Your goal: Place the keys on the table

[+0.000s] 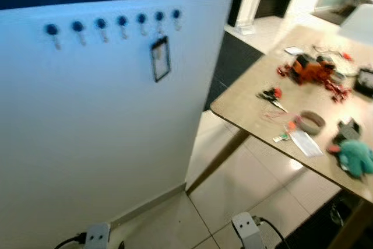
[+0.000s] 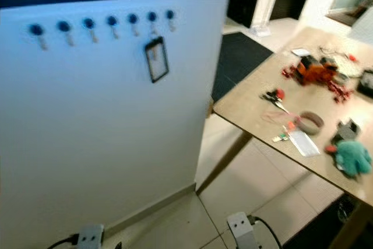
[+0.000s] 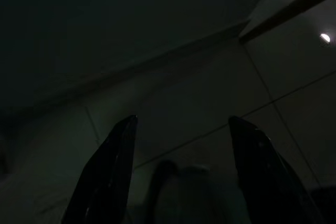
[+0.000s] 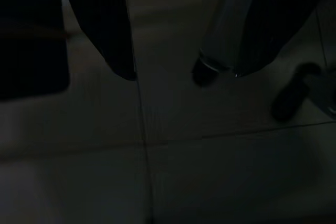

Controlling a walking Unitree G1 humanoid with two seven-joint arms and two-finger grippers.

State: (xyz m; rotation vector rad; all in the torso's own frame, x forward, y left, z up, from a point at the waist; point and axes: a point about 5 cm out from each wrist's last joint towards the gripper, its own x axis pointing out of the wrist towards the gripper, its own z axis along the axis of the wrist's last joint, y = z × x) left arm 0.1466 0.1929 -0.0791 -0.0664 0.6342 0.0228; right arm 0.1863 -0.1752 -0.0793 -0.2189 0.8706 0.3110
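Right now both my arms are moving, wrists well above the tiled floor (image 1: 233, 173). My left gripper (image 3: 181, 140) points down at the tiles with its two fingers spread wide and nothing between them; my right gripper (image 4: 184, 51) is likewise apart and empty, though that view is very dark.

Ahead of me stands a white wall (image 1: 105, 144) with a row of blue hooks (image 1: 101, 24) near its top. A small dark-framed tag (image 1: 160, 58) hangs from the second hook from the right end, and I judge that this is the bunch I am meant to fetch, though the blur keeps me from making out actual keys. The table (image 1: 245, 100) is off to my right, well apart from the hooks, already strewn with an orange toy (image 1: 312, 68), scissors (image 1: 272, 95), a roll of tape (image 1: 312, 122) and a teal plush (image 1: 355, 157).

What could go wrong: I may mistake the tag for the keys, or catch its loop on the hook and yank rather than lift. Reaching high with long fingers, I could knock it to the floor. Set down too near the edge, it could slide off.

No writing or brand is readable anywhere; the tag's face is too blurred.
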